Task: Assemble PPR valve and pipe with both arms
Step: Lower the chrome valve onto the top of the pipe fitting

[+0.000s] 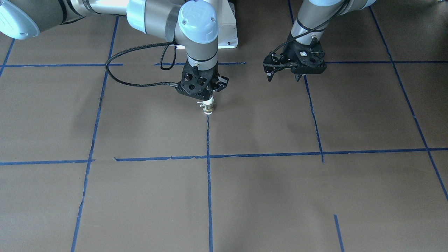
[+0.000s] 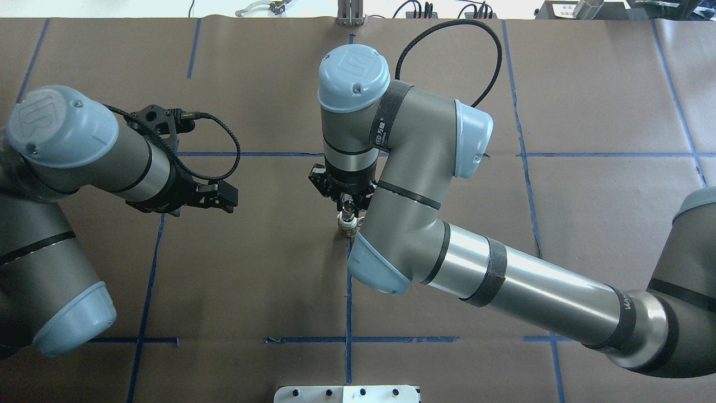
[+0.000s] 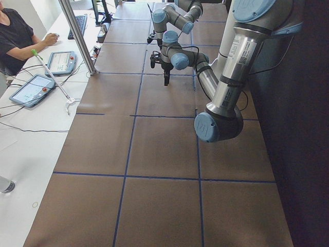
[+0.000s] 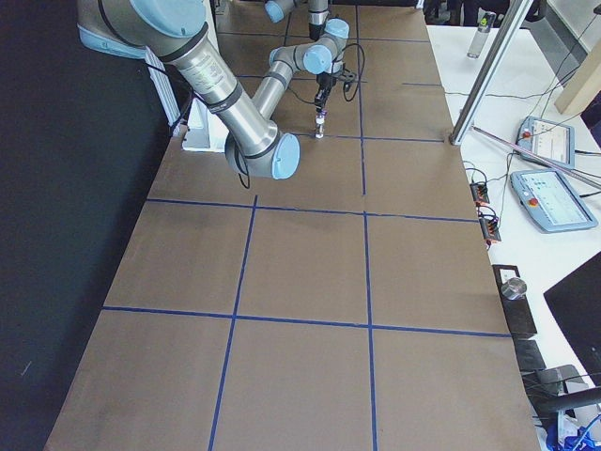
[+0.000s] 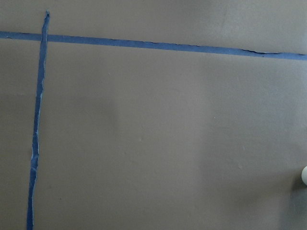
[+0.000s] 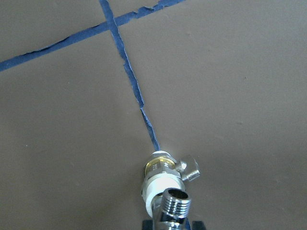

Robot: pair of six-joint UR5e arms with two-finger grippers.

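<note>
The PPR valve (image 1: 209, 107), white with a brass band and a small metal handle, stands upright under my right gripper (image 1: 207, 98) at the table's middle, on or just above a blue tape line. In the right wrist view the silver pipe fitting (image 6: 172, 205) sits on the valve's (image 6: 160, 175) white top end, between the gripper's fingers. The right gripper is shut on the pipe. The valve also shows in the overhead view (image 2: 348, 225). My left gripper (image 1: 283, 76) hangs open and empty above the table, well apart from the valve.
Brown paper with blue tape lines (image 1: 209, 175) covers the table. The robot's white base plate (image 1: 229, 31) lies behind the right gripper. An operator (image 3: 20, 36), tablets and a metal post (image 3: 77, 36) are at the table's far side. A small white round shape (image 5: 304, 175) shows at the left wrist view's right edge.
</note>
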